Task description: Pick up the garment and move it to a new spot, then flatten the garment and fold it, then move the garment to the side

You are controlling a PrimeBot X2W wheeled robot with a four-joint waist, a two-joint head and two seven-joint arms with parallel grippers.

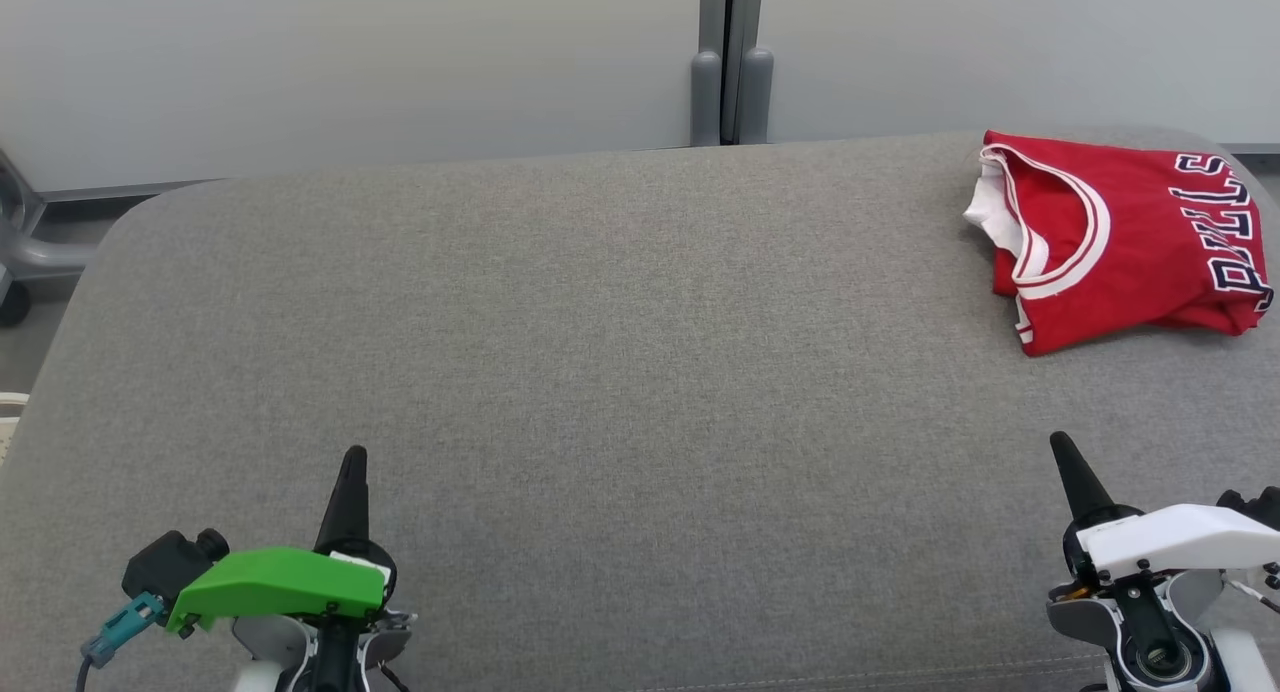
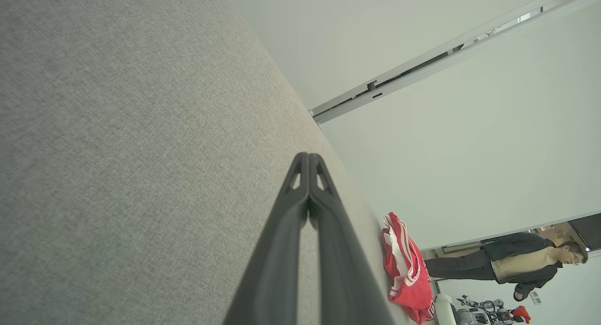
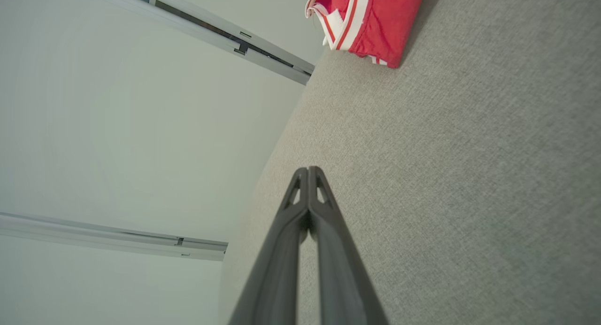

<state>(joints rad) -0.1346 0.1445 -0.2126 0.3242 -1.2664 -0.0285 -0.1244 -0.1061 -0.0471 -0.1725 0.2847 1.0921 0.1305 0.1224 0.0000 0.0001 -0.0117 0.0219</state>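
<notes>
Lying across most of the frame, table (image 1: 600,392): grey cloth top, bare from the lower left through the centre, with rounded corners at the far edge.
Wall (image 1: 350,62): pale panels along the upper frame, with a grey post at top centre.
Shirt (image 1: 1120,237): red with white trim and dark lettering. It sits folded in a compact stack at the upper right of the head view, near the table's far right corner and well apart from both grippers.
Stage: a judgement only. A folded shirt at the side is what the finished task would leave. It could equally be a bundle waiting to be carried to a new spot, and the pictures do not settle which.
Left gripper (image 1: 352,464): lower left, under a green cover, fingers pressed together and holding nothing, over bare table.
Right gripper (image 1: 1062,450): lower right, under a white cover, fingers likewise closed and empty. It is the nearer of the two to the shirt.
Handling: the thin layers would probably slide apart if caught by one edge, so any contact should take the whole stack.
Collar (image 1: 1050,222): the white-trimmed neck opening faces frame centre, with a white flap poking out at the stack's left edge. This looks like the loosest part.
</notes>
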